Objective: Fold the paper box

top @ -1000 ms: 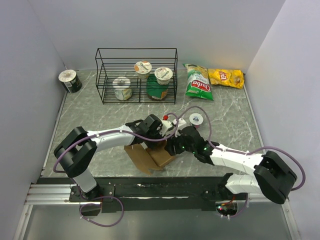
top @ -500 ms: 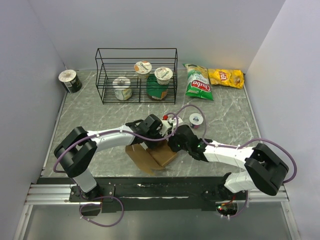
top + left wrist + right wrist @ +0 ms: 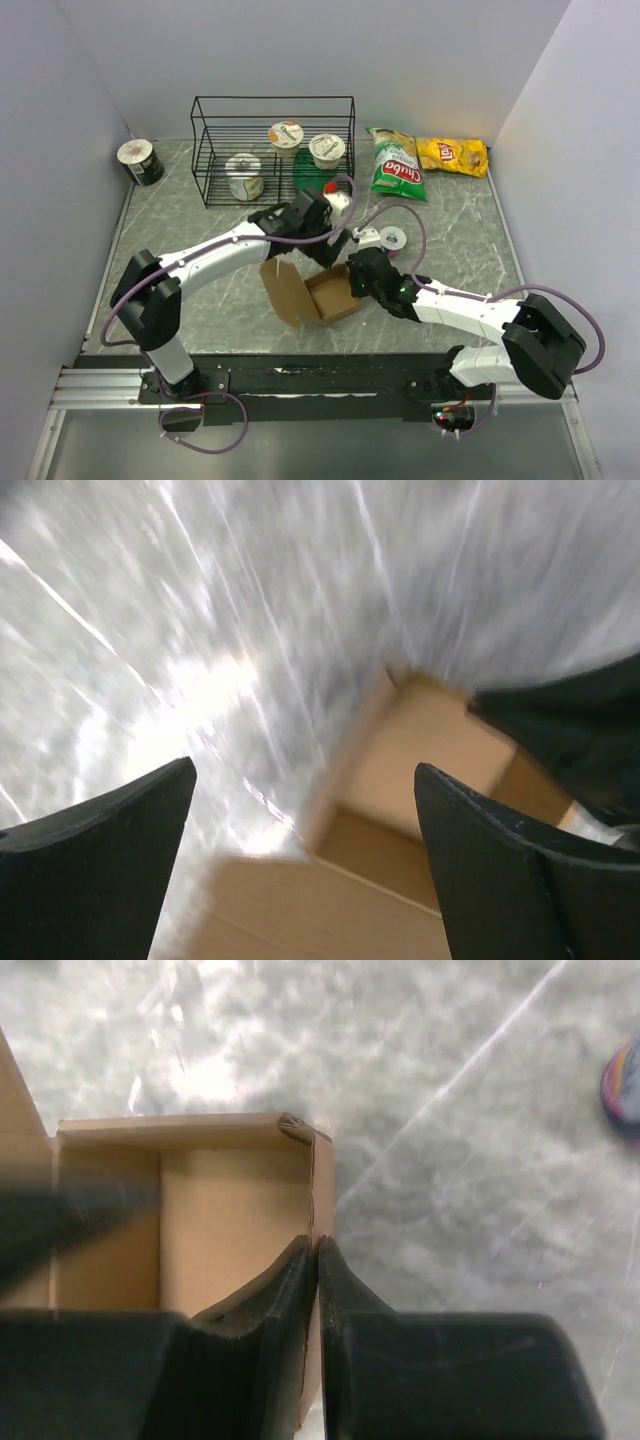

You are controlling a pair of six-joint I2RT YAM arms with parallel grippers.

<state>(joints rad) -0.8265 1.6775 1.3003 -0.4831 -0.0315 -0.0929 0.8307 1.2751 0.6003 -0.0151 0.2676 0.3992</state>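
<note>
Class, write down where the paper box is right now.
In the top external view the paper box sits open near the table's front edge, about centre, its right wall pinched by the right gripper.

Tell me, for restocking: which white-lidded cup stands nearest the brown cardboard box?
The lone white-lidded cup on the marble just beyond the box; others sit farther back.

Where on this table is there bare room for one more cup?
The widest bare patch of the grey marble table lies between the green chip bag and the right arm. A smaller one lies between the black wire rack and the left arm. Around the brown cardboard box it is crowded.
</note>
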